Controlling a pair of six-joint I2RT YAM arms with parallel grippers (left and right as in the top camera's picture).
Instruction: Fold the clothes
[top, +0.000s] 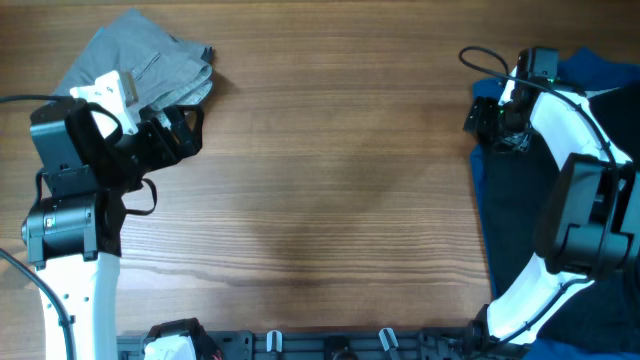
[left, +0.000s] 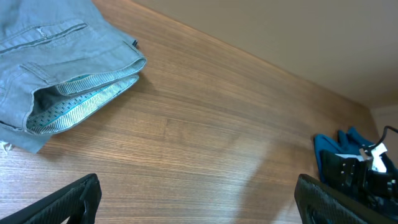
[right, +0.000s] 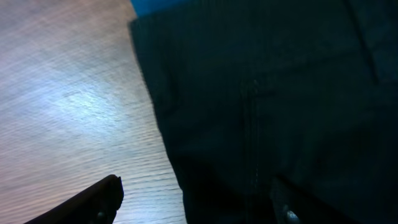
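A folded grey garment (top: 150, 60) lies at the table's far left; in the left wrist view (left: 56, 68) its patterned inner band shows. My left gripper (top: 180, 135) is open and empty just beside it, over bare wood (left: 196, 199). A large black garment (top: 520, 230) lies along the right side, with a blue garment (top: 600, 70) under it. My right gripper (top: 490, 120) is open at the black garment's left edge; in the right wrist view (right: 196, 202) one finger is over wood, the other over the black cloth (right: 280, 106).
The wooden table (top: 340, 180) spans the middle. A rail with fittings (top: 300, 345) runs along the near edge. The blue garment and the right arm show far off in the left wrist view (left: 348, 162).
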